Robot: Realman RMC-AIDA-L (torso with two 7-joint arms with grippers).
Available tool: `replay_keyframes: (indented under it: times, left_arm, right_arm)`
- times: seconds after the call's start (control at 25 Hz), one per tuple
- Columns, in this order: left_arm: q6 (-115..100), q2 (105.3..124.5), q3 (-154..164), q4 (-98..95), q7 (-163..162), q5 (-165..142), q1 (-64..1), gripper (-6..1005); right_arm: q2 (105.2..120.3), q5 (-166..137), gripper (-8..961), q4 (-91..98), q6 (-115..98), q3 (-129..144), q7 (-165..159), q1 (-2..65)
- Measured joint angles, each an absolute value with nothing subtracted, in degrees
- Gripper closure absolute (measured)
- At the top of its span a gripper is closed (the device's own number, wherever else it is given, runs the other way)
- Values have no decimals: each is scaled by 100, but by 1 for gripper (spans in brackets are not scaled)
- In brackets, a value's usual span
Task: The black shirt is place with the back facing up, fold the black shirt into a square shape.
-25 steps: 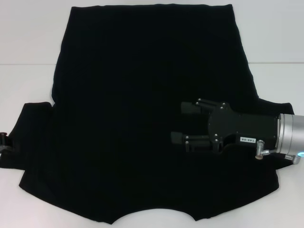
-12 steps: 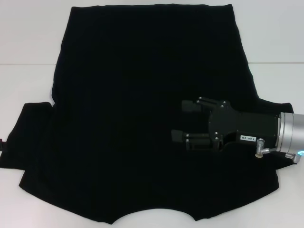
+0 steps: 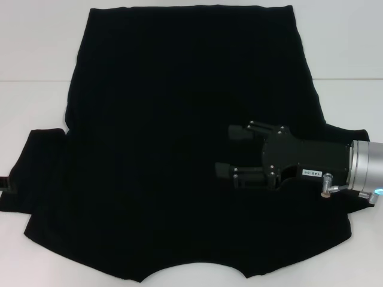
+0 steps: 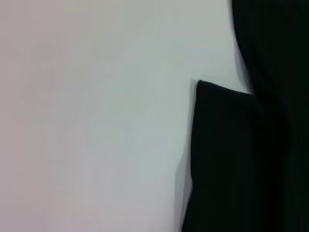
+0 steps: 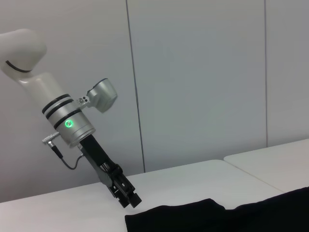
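The black shirt (image 3: 167,119) lies spread flat on the white table (image 3: 36,48), neckline toward me and hem at the far side. My right gripper (image 3: 226,151) hovers over its right half, fingers pointing left and open, with nothing between them. Only a sliver of my left gripper (image 3: 5,182) shows at the left edge, by the left sleeve. The right wrist view has the left gripper (image 5: 128,198) angled down just above the edge of the shirt (image 5: 193,217). A sleeve corner of the shirt (image 4: 231,159) shows in the left wrist view.
Bare white table (image 4: 96,121) lies left of the sleeve. A seam between table tops (image 3: 347,79) runs across at the far side. A grey panelled wall (image 5: 193,72) stands behind the table.
The sliver of the left gripper at the left edge has shifted slightly. The right gripper has barely moved and stays open over the shirt.
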State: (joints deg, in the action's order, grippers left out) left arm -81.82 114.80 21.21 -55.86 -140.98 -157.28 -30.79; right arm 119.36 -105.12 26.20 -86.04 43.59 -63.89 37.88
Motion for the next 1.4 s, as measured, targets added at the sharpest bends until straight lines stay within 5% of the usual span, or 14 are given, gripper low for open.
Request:
replay_keyframes:
  times: [0.36,1.4]
  left_arm:
    - [-8202,11552,2372,-5553,-14102,-15758,-3137,116]
    - [-8070,11565,2426,-5555,-14093,-15863,-3134,118]
  right_arm:
    - [11936,-10512,37,2620,-8611,4359,-6389,3789]
    - [11936,-10512,38,2628,-8649,4359,-6390,3779]
